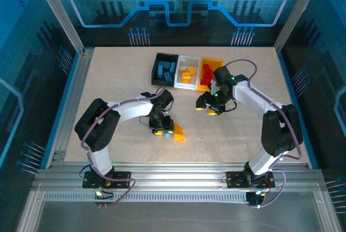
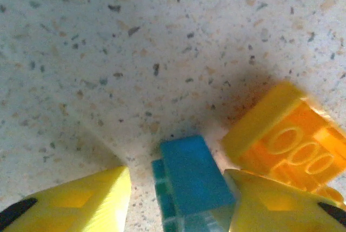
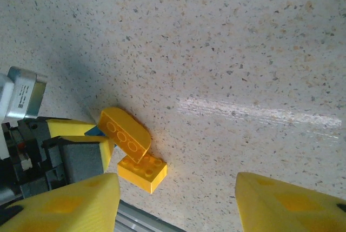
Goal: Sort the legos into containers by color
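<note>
My left gripper (image 1: 160, 129) (image 2: 177, 173) is low over the table with its yellow fingers either side of a blue lego (image 2: 192, 178) (image 1: 168, 133). The right finger touches that brick. A narrow gap shows on the left side. Just right of it lie two orange-yellow legos (image 2: 286, 140) (image 1: 179, 133), one leaning on the other (image 3: 125, 133) (image 3: 141, 171). My right gripper (image 1: 208, 107) (image 3: 178, 180) hovers open near the containers with bare table between its fingers. The black bin (image 1: 155, 65) holds blue legos, the white bin (image 1: 182, 59) orange ones, the yellow bin (image 1: 215, 59) red ones.
The three bins sit joined in a row at the back centre of the speckled table (image 1: 119, 80). Metal frame rails (image 1: 173, 175) run along the near edge. Blue-lit walls enclose the table at the back and sides.
</note>
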Motion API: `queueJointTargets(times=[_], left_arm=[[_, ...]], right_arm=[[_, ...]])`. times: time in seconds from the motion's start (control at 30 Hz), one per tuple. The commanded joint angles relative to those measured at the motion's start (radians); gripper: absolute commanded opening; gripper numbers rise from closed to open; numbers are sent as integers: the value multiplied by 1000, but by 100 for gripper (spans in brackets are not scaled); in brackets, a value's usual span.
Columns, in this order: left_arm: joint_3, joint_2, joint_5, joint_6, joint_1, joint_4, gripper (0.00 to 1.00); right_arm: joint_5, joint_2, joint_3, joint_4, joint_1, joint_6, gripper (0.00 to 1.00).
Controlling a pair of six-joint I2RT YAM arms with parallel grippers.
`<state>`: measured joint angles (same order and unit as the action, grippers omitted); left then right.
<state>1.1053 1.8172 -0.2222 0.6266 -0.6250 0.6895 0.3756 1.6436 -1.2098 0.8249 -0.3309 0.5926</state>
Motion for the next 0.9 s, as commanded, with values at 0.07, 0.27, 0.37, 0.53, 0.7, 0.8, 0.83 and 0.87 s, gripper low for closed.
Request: queueJointTargets(times=[0.07, 0.27, 0.37, 0.53, 0.7, 0.8, 0.83, 0.87], left_arm=[[42, 51, 9, -17, -5, 2, 41], [64, 60, 12, -28, -1, 22, 27], [67, 35, 13, -37, 16, 46, 23], [89, -47, -30, -43, 136, 70, 22], [280, -36, -130, -38, 330, 82, 23], [473, 64, -181, -12, 394, 89, 23], [532, 99, -194, 5, 407, 85, 23], [604, 142, -206, 29, 418, 74, 23]], right_arm=[[5, -19, -2, -2, -6, -22, 59], [5, -2, -23, 2, -7, -22, 59], [3, 7, -30, 2, -5, -22, 59], [0, 15, -36, 2, -7, -17, 59], [7, -5, -5, -4, -6, 8, 59], [10, -47, 42, -18, -14, 38, 59], [7, -61, 57, -18, -18, 45, 59], [0, -82, 74, -18, -22, 54, 59]])
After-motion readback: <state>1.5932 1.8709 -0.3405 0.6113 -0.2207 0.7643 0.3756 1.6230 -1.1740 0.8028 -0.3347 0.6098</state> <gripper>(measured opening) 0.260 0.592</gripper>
